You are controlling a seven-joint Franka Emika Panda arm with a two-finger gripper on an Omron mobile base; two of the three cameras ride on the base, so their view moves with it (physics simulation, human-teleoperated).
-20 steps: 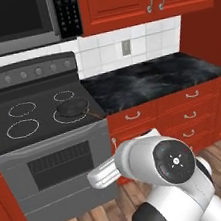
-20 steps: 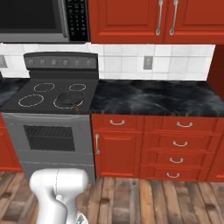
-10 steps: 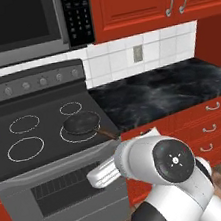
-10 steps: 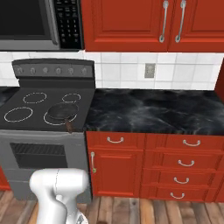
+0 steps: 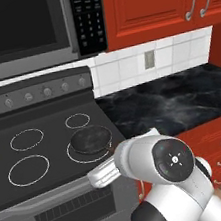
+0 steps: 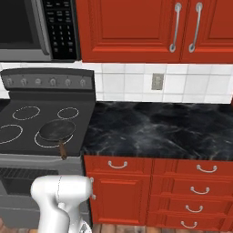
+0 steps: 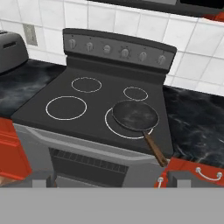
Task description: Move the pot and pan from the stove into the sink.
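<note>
The pan [image 7: 134, 115] sits on the front right ring of the stove [image 7: 96, 105], dark speckled inside, its brown handle [image 7: 154, 148] reaching toward the stove's front edge. It also lies on the stove [image 5: 47, 143] as the pan [image 5: 90, 138] just beyond my white arm, and as the pan [image 6: 57, 129] near the edge of the stove [image 6: 32, 125] beside the counter. My gripper [image 7: 113, 180] is open, well back from the pan and in front of the oven, holding nothing. The pot and the sink are out of view.
Dark marbled counter [image 5: 172, 102] [image 6: 154, 127] runs to the right of the stove above red drawers [image 6: 195, 191]. A microwave [image 5: 19, 31] hangs over the cooktop. A grey appliance [image 7: 11, 50] stands on the counter at the stove's other side.
The whole scene has grown larger and shifted in both base views, so the base has driven closer to the stove. The pan stays on its ring.
</note>
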